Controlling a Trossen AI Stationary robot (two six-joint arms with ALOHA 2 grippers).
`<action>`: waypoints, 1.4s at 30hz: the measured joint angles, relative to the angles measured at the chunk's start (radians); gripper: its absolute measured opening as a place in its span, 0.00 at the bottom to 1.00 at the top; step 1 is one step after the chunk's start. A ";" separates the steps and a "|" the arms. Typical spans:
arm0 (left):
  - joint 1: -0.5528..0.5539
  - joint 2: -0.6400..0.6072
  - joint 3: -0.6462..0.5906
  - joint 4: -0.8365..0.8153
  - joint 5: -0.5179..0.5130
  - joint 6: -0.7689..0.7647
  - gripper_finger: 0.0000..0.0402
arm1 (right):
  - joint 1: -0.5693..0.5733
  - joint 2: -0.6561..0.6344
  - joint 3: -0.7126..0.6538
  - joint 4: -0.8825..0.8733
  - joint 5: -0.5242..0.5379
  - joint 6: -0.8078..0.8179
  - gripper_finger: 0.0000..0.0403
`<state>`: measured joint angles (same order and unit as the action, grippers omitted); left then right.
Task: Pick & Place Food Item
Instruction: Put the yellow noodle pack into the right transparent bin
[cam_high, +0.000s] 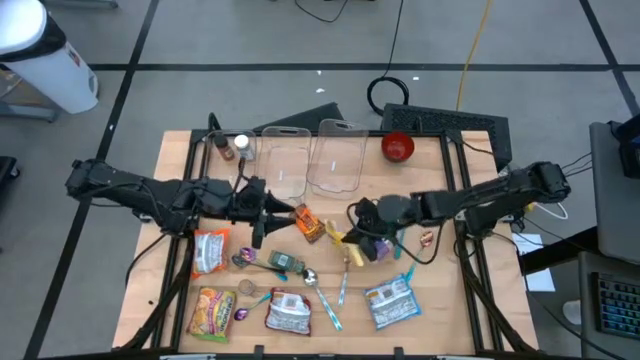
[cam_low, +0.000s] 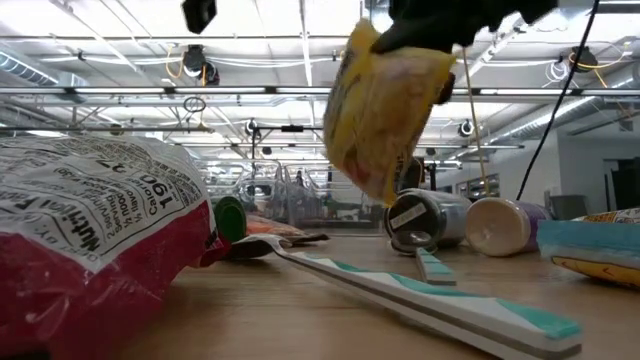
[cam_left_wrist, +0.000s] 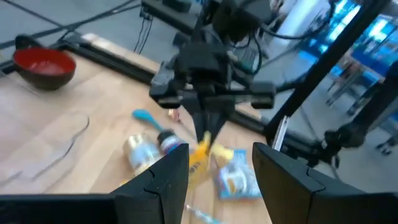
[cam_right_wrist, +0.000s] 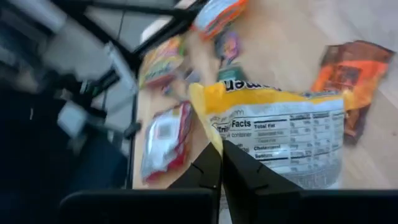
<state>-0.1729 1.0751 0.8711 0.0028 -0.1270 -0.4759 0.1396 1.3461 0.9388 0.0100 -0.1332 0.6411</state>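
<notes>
The yellow snack bag (cam_low: 385, 110) is hanging in the air above the middle of the desk (cam_high: 440, 300), with the right claw (cam_right_wrist: 221, 163) pinching its edge, fingers clamped tight on it. Under it a spoon with a teal-patterned handle (cam_low: 440, 300) and what looks like a small jar (cam_low: 425, 220) are lying on the wood. The left claw (cam_left_wrist: 221, 165) is hovering nearby with its fingers parted, gripping nothing. A red bowl (cam_high: 397, 147) is sitting at the far edge.
</notes>
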 joint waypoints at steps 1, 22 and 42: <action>0.020 0.009 0.000 0.031 0.029 0.000 0.45 | -0.010 -0.001 0.030 -0.044 -0.041 -0.032 0.00; 0.105 0.390 0.384 -0.142 0.303 0.214 0.54 | -0.120 0.032 0.246 -0.208 -0.213 -0.246 0.00; 0.140 0.490 0.481 -0.288 0.388 0.230 0.29 | -0.119 0.032 0.246 -0.202 -0.213 -0.280 0.00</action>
<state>-0.0330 1.5650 1.3525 -0.2853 0.2614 -0.2462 0.0210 1.3781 1.1847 -0.1918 -0.3466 0.3614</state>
